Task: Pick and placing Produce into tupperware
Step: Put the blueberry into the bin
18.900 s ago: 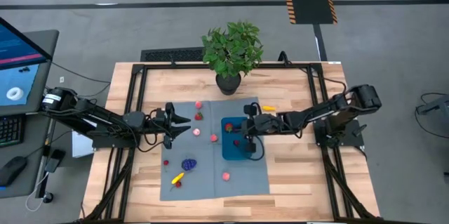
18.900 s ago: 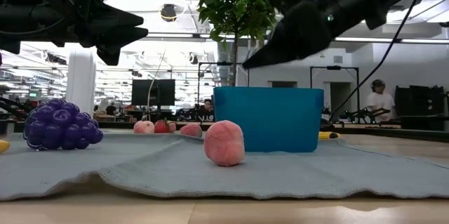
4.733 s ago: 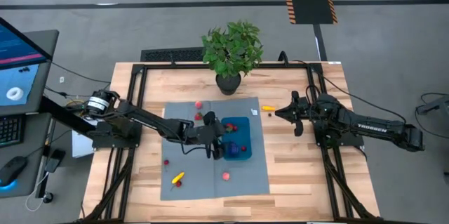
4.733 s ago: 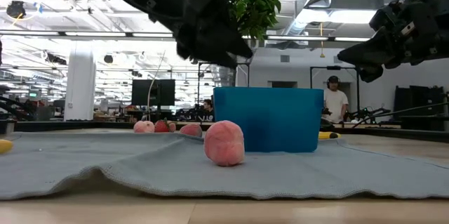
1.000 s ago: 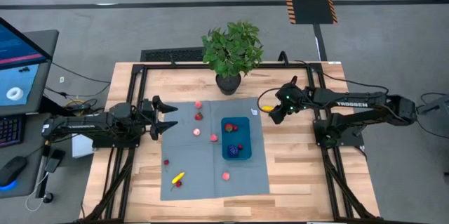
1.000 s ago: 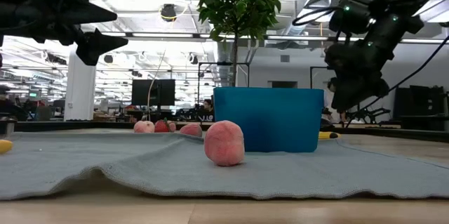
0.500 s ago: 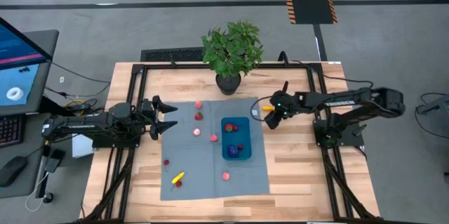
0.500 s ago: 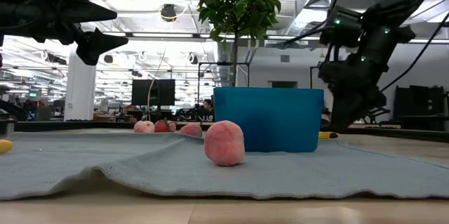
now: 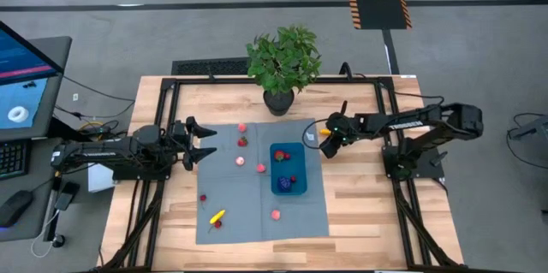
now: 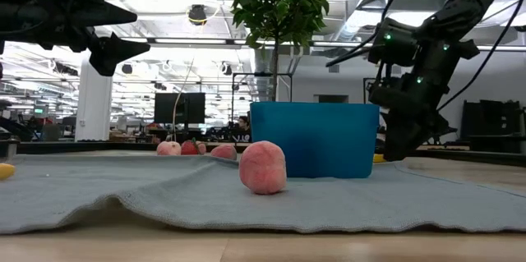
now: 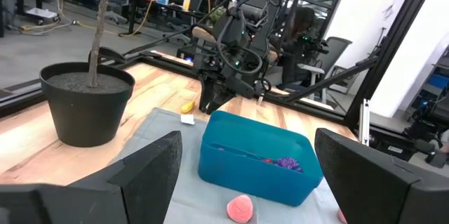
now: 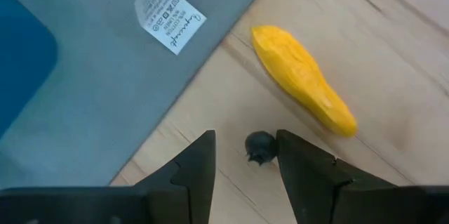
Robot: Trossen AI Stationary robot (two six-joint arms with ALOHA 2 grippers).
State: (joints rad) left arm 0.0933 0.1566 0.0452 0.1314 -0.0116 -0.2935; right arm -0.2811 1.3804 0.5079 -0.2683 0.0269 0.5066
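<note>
The blue tupperware (image 9: 288,169) stands on the grey-blue mat (image 9: 257,196) with a red piece and a purple cluster (image 9: 283,182) inside. Small pink, red and yellow produce lies scattered on the mat, such as a pink piece (image 10: 263,167). A yellow piece (image 12: 302,76) rests on the bare wood beside the mat's far right corner. My right gripper (image 12: 245,147) points down just beside it, open and low over the wood, with nothing held. My left gripper (image 9: 210,143) hovers open above the mat's left edge.
A potted plant (image 9: 282,63) stands at the far edge behind the mat. A white label (image 12: 168,13) sticks out at the mat's corner next to the yellow piece. A small dark speck (image 12: 261,147) sits on the wood between my right fingers.
My right gripper has moved toward the table's right and down, coming low over the wood next to the yellow piece at the mat's far right corner. The purple cluster has moved from the mat into the tupperware; the other produce and the tupperware have stayed in place.
</note>
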